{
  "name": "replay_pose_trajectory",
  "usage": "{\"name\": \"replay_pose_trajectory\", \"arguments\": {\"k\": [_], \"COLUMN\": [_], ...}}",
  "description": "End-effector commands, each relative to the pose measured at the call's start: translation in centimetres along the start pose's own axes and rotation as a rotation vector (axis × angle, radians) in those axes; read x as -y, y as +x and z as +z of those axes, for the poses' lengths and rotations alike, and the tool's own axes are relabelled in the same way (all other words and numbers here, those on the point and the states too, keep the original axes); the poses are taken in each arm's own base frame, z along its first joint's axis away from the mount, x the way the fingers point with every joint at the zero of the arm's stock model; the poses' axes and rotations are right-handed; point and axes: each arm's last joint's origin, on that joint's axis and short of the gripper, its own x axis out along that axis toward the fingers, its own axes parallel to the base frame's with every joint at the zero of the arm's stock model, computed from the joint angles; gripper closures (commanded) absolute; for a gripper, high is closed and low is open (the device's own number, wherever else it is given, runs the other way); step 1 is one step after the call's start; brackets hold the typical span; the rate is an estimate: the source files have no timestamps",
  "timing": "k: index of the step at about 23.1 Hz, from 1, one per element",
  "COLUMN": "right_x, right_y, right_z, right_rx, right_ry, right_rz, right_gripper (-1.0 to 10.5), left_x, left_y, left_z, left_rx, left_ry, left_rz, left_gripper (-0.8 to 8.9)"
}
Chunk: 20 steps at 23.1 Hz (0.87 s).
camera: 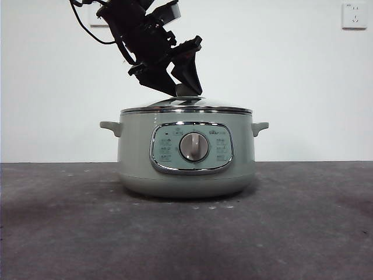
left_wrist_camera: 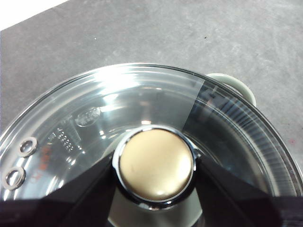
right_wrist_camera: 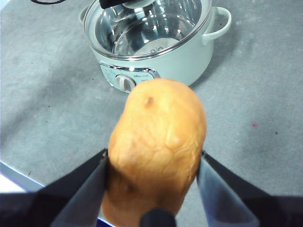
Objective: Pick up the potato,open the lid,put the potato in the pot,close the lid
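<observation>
Left wrist view shows the left gripper (left_wrist_camera: 155, 165) with one jaw on each side of the knob (left_wrist_camera: 155, 163). They look pressed on it, though the hold is hard to check. That knob sits on top of the lid (left_wrist_camera: 142, 99), and the lid rests on the pot (camera: 186, 151).

Right wrist view shows the right gripper (right_wrist_camera: 152, 165) squeezing the potato (right_wrist_camera: 156, 151) between its jaws, up in the air, well away from the pot.

The step now seems to be opening the lid. To do it well, the left gripper should squeeze the knob tight and lift straight up so the lid does not tip or slide. Then move it off to one side, so the potato has room to go in. The right gripper should keep its firm squeeze.
</observation>
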Motion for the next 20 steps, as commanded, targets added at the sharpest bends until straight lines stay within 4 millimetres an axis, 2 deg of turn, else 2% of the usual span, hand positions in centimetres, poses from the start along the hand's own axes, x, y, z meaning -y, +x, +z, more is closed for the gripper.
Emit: {"name": "replay_pose_trajectory", "arguments": {"k": [1, 6, 10, 15, 18, 20], "right_x": [0.0, 0.0, 0.0, 0.0, 0.0, 0.0], "right_y": [0.0, 0.0, 0.0, 0.0, 0.0, 0.0], "right_z": [0.0, -0.1, -0.2, -0.2, -0.2, -0.2], "right_rx": [0.002, -0.009, -0.017, -0.017, -0.017, -0.016], "right_ry": [-0.001, 0.001, 0.0, -0.001, -0.005, -0.011], "right_rz": [0.001, -0.001, -0.009, -0.009, -0.008, -0.008], "right_gripper": [9.6, 9.6, 9.6, 9.6, 9.6, 9.6], "left_x": [-0.1, -0.1, 0.1, 0.6, 1.1, 1.2], "left_y": [0.5, -0.1, -1.7, -4.8, -7.5, -10.0], "left_z": [-0.2, 0.3, 1.5, 3.8, 4.9, 5.5], "left_rx": [-0.001, 0.019, 0.067, 0.153, 0.217, 0.247], "left_ry": [0.002, 0.004, 0.015, 0.033, 0.037, 0.039], "left_rz": [-0.005, 0.0, 0.004, 0.012, 0.018, 0.031], "left_gripper": [8.22, 8.22, 8.22, 8.22, 8.22, 8.22]}}
